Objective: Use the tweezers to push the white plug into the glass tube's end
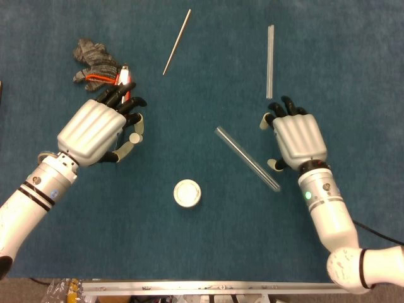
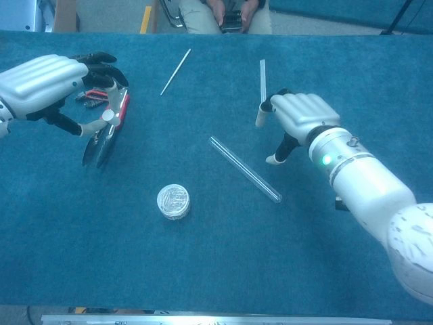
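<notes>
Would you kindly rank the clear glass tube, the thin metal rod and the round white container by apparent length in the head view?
1. Clear glass tube, longest.
2. Thin metal rod, somewhat shorter.
3. Round white container, clearly smallest.

A: Place?
B: Lab bench. Blue cloth [image 1: 353, 57] on the table, glass tube [image 1: 247, 158], rod [image 1: 177, 41], aluminium rail [image 1: 221, 288] at the edge.
A: Anyone?
B: Seated person [image 2: 230, 12] behind the table.
</notes>
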Available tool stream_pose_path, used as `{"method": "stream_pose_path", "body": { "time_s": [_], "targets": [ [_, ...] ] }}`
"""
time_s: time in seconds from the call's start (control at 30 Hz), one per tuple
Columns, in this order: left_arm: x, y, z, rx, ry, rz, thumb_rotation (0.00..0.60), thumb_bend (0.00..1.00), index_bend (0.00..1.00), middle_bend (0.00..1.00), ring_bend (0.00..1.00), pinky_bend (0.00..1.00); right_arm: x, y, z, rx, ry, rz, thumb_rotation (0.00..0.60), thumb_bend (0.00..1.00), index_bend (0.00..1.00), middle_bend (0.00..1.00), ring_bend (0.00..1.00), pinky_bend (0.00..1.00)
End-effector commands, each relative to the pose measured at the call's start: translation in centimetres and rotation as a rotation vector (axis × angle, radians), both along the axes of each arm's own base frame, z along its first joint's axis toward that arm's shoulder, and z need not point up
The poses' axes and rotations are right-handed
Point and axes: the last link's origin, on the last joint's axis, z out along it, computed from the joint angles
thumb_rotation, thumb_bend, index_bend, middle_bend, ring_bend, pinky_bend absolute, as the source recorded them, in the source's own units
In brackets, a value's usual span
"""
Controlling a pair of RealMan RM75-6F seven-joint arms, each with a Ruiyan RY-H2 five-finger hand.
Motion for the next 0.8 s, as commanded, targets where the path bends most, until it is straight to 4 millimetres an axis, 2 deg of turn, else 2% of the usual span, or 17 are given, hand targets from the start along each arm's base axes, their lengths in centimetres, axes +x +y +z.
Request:
{"method": "stream_pose_path", "body": {
  "time_s": [0.03, 0.27, 0.47, 0.8],
  "targets": [
    [-0.1, 0.0, 0.1, 0.0, 0.0, 0.002, 0.6, 0.36, 0.48, 0.22, 0.03, 0.08, 0.3, -0.4, -1.2, 0.01, 0.002, -0.029, 0.6, 0.09, 0.38, 0.19, 0.04, 0.22],
    [-0.5, -0.1, 0.1, -0.001, -0.001, 0.001, 0.6, 0.36, 0.48, 0.22, 0.03, 0.08, 1.0, -0.7, -3.0, 0.027, -0.008, -0.076, 0.6, 0.09, 0.38, 0.19, 0.04, 0.22],
    [-0.8, 0.0, 0.2, 0.001, -0.005, 0.001, 0.6, 0.36, 0.48, 0.22, 0.03, 0.08, 1.9, -0.8, -3.7, 0.028, -0.01, -0.086, 0.6, 0.09, 0.38, 0.2, 0.04, 0.22],
    [-1.2, 0.1, 0.3, 0.001, -0.015, 0.001, 0.6, 0.36, 0.48, 0.22, 0.03, 0.08, 2.0, -0.6, -5.3, 0.047, 0.014, -0.103, 0.6, 0.09, 0.39, 0.2, 0.04, 0.22]
  ]
}}
